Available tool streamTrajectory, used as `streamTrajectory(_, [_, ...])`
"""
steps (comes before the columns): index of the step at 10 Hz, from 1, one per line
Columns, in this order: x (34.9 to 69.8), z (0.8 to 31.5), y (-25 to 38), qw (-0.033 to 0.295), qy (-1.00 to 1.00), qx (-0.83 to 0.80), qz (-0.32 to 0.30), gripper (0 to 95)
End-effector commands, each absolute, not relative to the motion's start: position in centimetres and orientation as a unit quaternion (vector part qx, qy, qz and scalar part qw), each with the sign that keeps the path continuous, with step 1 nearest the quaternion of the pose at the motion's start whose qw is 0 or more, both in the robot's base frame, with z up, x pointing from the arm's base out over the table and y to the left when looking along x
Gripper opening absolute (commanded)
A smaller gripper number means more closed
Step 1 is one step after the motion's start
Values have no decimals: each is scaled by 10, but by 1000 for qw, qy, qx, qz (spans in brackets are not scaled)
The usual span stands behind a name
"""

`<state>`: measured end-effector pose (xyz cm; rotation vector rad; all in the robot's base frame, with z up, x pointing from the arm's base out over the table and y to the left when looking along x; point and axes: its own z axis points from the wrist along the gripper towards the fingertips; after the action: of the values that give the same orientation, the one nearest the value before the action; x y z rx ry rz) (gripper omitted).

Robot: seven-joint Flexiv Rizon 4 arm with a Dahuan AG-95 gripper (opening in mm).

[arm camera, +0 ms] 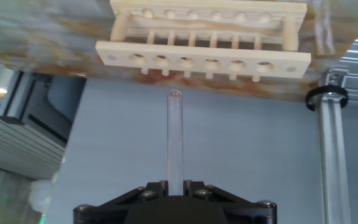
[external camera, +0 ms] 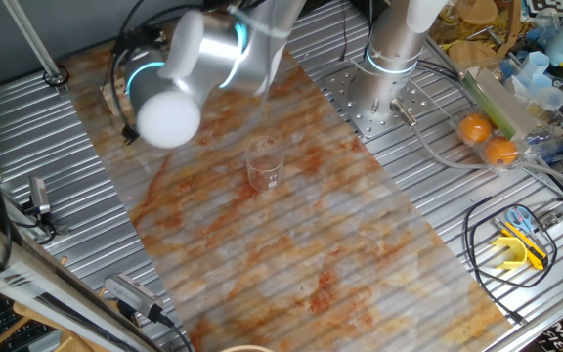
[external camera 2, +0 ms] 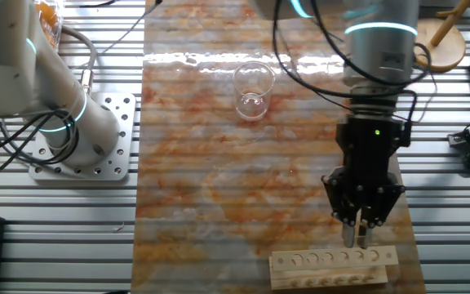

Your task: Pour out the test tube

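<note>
One slim, clear glass test tube (arm camera: pixel 175 140) stands in the middle of the hand view, its rounded end pointing up the frame toward the rack, its lower part pinched between the two black fingers (arm camera: pixel 154 189) of the gripper (arm camera: pixel 174 186). In the other fixed view the gripper (external camera 2: pixel 357 233) sits at the lower right of the frame, fingers pressed close together just above the pale wooden rack with a row of holes (external camera 2: pixel 333 260); the tube itself is too thin and see-through to make out there. The rack (arm camera: pixel 204 56) fills the upper part of the hand view, and the tube's tip looks clear of it, though only just.

A wider clear glass beaker (external camera 2: pixel 252 88) stands well apart from the gripper, in the upper middle of that fixed view, and near the centre of the one fixed view (external camera: pixel 264 164). I judge the tube is lifted out and the carry to the beaker is next.

The risks: smooth thin glass could slip or swivel in the pinch, the tip could knock the rack if the move starts sideways too low, and a tilt begun before the beaker would spill short of it.

The surface (external camera 2: pixel 194 180) is a mottled orange-and-white sheet on a ribbed metal bench. A second arm's silver base (external camera 2: pixel 80 131) stands at the left of the other fixed view; two oranges (external camera: pixel 487 139) and assorted clutter lie at the right of the one fixed view.
</note>
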<state>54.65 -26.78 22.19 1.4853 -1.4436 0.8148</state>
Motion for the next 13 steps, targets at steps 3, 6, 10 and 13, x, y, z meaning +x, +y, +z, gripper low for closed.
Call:
streamTrajectory(3, [539,221,-271,453,-611,564,322,0])
streamTrajectory(6, [533,216,-275,461,-628,539,320,0])
streamTrajectory(10, [530,218,-281,472,-666,491,304,0])
streamTrajectory(13, [527,217,-282,472,-675,482,298,0])
